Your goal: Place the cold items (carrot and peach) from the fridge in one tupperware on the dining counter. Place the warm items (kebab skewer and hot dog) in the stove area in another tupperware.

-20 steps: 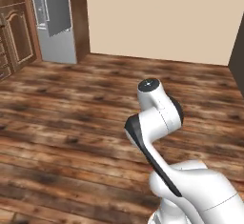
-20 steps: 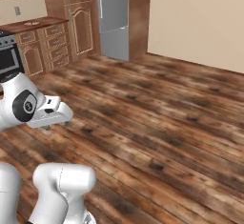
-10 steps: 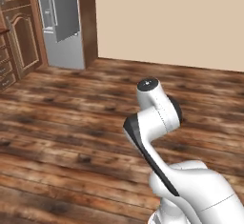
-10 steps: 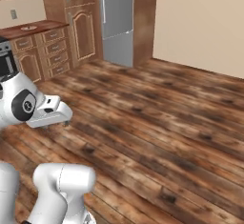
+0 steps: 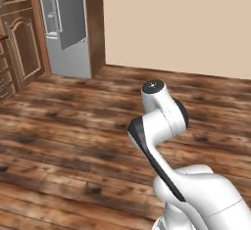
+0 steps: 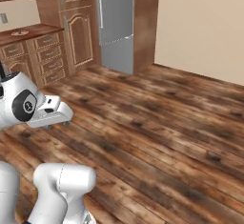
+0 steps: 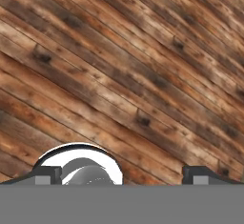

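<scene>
Plainly none of the food is within reach: the carrot and peach, going by the task, sit behind the partly open grey door of the fridge (image 6: 114, 25), which stands against the far wall, and neither they nor any tupperware can be seen. As a judgement, the carrot should be stiff and light, best taken across its thicker end; the peach is soft-skinned and round, likely to bruise or roll, so a gentle hold across its middle would suit. The tool (image 7: 121, 173) points down at the wood floor (image 7: 133, 75), its two dark tips standing well apart with nothing between them, so it is released and empty. To the left of the fridge run brown wooden cabinets (image 6: 76, 32) with drawers (image 6: 45, 56) under a brown surface (image 6: 24, 32); to the right of the fridge is a bare beige wall (image 6: 205, 23). Dark plank flooring spreads from the fridge toward the white arm (image 5: 159, 121), which is folded close over its base.
</scene>
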You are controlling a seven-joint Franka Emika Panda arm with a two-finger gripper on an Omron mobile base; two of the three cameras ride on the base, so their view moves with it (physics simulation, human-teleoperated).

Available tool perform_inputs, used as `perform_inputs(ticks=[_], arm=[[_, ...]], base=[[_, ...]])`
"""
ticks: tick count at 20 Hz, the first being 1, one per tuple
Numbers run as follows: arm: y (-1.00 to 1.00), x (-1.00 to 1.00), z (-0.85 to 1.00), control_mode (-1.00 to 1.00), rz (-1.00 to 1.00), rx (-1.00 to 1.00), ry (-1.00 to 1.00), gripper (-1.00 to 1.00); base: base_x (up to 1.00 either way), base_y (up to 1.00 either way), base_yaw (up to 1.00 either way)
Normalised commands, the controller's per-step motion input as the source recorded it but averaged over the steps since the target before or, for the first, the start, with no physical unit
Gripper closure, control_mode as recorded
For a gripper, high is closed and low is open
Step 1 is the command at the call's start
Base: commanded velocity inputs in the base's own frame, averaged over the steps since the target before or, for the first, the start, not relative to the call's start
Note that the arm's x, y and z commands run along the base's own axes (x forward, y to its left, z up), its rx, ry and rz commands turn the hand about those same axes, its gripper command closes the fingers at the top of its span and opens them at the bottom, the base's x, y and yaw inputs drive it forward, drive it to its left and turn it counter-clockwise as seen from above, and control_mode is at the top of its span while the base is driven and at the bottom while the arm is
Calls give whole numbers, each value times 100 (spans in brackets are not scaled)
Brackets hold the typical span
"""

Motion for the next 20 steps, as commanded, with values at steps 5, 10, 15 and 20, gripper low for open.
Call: perform_inputs(ticks=[5, 10, 15, 20], arm=[[0, 0, 0, 100, 0, 0, 0, -100], [0, 0, 0, 100, 0, 0, 0, -100], [0, 0, 0, 100, 0, 0, 0, -100], [0, 0, 0, 100, 0, 0, 0, -100]], base=[[100, 45, 2], [100, 31, 25], [100, 24, 29], [100, 27, 24]])
